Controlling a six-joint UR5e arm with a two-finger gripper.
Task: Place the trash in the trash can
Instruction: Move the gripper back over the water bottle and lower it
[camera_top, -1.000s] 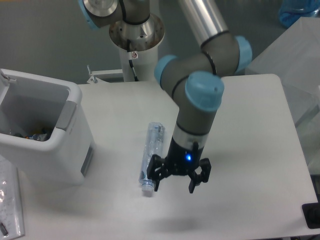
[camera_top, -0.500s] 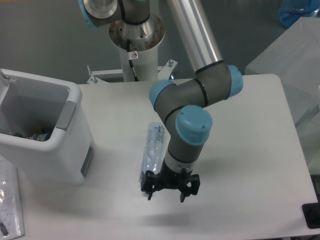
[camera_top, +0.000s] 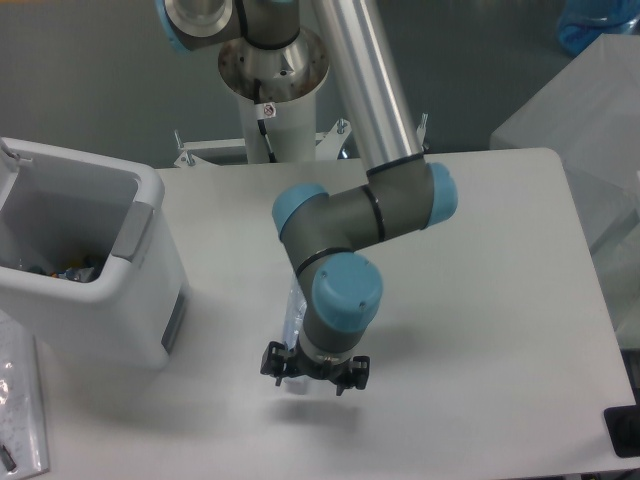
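The trash I can see is a clear bluish plastic bottle (camera_top: 291, 322) lying on the white table. Only a narrow strip of it shows, left of my forearm; the rest is behind the wrist and gripper. My gripper (camera_top: 311, 373) points down right over the bottle's near end, open, with one black finger on each side. The trash can (camera_top: 150, 300) is a big white bin with a grey inside, standing at the table's left edge well apart from the gripper. A few small items lie at its bottom.
The arm's pedestal (camera_top: 272, 75) stands at the table's back edge. A clear plastic sheet (camera_top: 20, 405) lies in front of the bin. A pale covered surface (camera_top: 590, 110) rises at the right, and a black object (camera_top: 625, 430) sits at the lower right corner.
The gripper has swung left and toward the front, from beside the bottle's right to directly over its near end, and now hides most of the bottle. The bottle has not moved.
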